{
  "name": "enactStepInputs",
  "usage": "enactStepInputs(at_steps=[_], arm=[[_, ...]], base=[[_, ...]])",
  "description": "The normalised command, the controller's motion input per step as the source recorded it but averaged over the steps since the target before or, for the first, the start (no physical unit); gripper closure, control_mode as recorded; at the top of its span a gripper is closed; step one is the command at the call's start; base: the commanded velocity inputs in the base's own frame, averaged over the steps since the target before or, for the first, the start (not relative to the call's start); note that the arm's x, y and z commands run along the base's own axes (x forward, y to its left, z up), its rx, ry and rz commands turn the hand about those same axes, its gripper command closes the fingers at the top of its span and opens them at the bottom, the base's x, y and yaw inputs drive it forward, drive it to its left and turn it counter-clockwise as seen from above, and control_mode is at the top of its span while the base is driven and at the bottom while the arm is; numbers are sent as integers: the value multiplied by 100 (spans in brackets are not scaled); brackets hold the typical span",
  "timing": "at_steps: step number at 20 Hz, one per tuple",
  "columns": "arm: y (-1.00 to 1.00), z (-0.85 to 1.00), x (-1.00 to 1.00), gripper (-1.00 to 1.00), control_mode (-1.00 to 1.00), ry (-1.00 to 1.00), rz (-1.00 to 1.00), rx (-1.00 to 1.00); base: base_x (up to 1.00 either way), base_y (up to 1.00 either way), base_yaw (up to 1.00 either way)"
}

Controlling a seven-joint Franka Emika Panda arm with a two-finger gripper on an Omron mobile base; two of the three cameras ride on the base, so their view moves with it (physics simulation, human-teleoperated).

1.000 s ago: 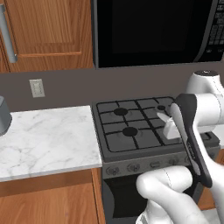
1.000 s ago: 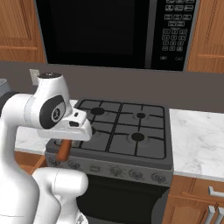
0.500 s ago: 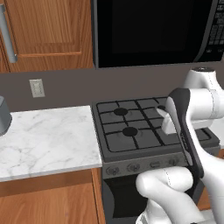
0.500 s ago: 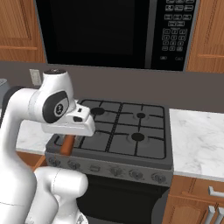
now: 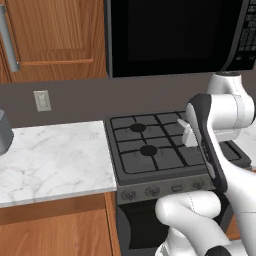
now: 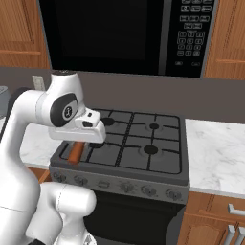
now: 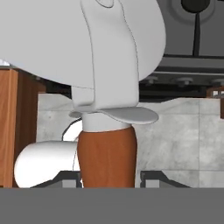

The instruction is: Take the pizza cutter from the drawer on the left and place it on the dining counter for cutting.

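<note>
Facing a black gas stove, your gripper pinches the pizza cutter by its reddish-brown handle near the stove's front edge; next, carry it to the dining counter.

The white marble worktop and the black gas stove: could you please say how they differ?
The white marble worktop is pale, veined and flat; the black gas stove is dark, with raised grates. The worktop sits over wood cabinets; the stove has knobs on its front. They adjoin at one level.
</note>
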Motion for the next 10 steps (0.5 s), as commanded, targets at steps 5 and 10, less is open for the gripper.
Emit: enactStepInputs(at_steps=[5, 10], arm=[[0, 0, 0, 100, 100, 0, 0, 0], [0, 0, 0, 100, 100, 0, 0, 0]], base=[[0, 0, 0], [-70, -66, 7]])
